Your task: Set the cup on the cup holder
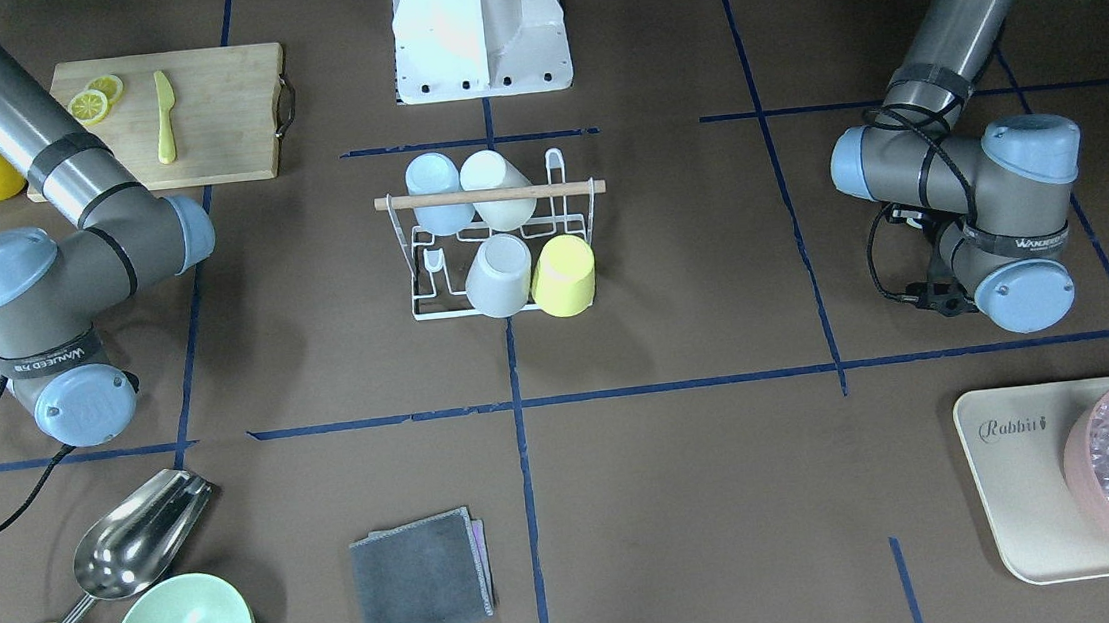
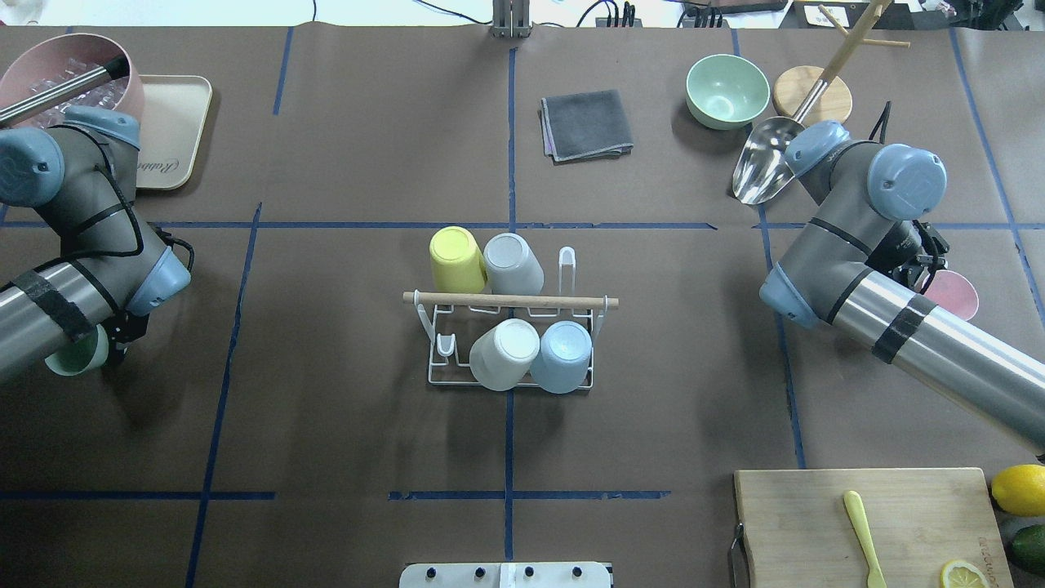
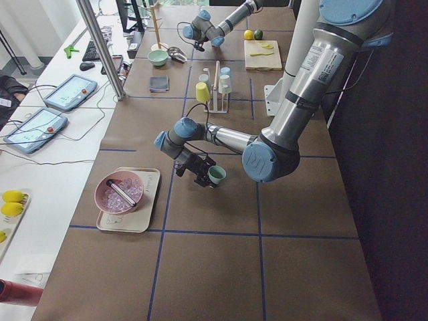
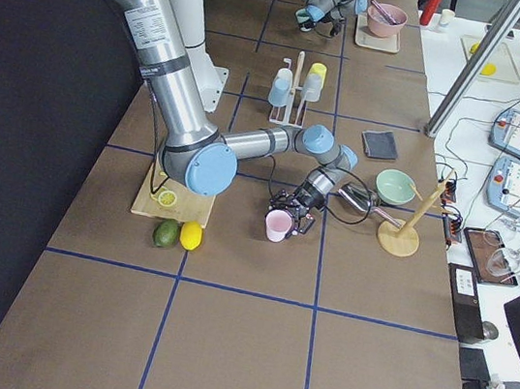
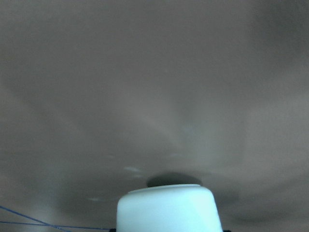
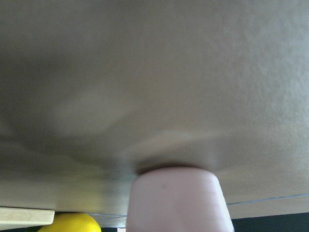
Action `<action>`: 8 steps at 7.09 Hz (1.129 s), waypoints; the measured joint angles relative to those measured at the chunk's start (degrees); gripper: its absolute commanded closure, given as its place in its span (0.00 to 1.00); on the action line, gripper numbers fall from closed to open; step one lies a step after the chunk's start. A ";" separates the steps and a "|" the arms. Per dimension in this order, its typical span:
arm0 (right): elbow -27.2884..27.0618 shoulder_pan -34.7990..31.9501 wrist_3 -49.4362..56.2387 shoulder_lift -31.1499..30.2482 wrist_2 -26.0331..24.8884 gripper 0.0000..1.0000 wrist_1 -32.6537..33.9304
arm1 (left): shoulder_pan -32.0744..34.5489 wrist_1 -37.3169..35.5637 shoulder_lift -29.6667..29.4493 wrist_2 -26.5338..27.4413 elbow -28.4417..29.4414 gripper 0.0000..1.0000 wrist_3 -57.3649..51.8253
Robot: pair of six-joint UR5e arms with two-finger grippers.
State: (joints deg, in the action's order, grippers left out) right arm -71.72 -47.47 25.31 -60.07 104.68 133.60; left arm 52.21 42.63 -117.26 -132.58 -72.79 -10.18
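Note:
The white wire cup holder (image 2: 435, 377) with a wooden rod (image 2: 510, 300) stands at the table's centre. It carries a yellow cup (image 2: 455, 258), a grey cup (image 2: 513, 263), a white cup (image 2: 504, 351) and a blue cup (image 2: 563, 354). My left gripper (image 3: 207, 174) is closing around a mint green cup (image 2: 75, 356), standing upright on the table at the left; the cup fills the bottom of the left wrist view (image 5: 169, 209). My right gripper (image 4: 290, 215) is open around a pink cup (image 2: 952, 294), also on the table at the right; it shows in the right wrist view (image 6: 176, 199).
A cutting board (image 2: 857, 523) with a yellow knife and lemon slices, a lemon (image 2: 1019, 488) and an avocado lie at the near right. A green bowl (image 2: 727, 90), a metal scoop (image 2: 761, 167), a wooden stand and a grey cloth (image 2: 586, 124) are far. A tray (image 2: 175, 122) holds a pink ice bowl.

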 measured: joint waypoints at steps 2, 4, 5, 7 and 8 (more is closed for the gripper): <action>0.70 0.55 0.48 0.15 -1.30 0.08 0.23 | 2.23 -2.24 -0.02 -0.18 -3.32 0.94 -0.24; 1.05 0.83 1.20 0.14 -2.61 0.11 0.28 | 6.21 -3.50 -0.06 -0.41 -9.79 0.94 -0.12; 1.11 0.85 1.43 0.13 -3.02 0.40 0.32 | 7.45 -2.99 -0.25 -0.36 -13.45 0.94 -0.11; 1.14 0.89 3.24 0.15 -3.29 1.00 0.78 | 8.38 1.74 -2.77 -0.05 -18.18 0.94 -0.32; 1.14 0.81 4.11 0.16 -3.33 1.00 1.18 | 8.35 6.94 -3.72 -0.02 -19.12 0.94 -0.28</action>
State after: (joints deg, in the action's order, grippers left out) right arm -70.59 -46.66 29.42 -59.90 101.34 134.78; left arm 60.56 49.57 -120.99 -132.60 -91.91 -10.46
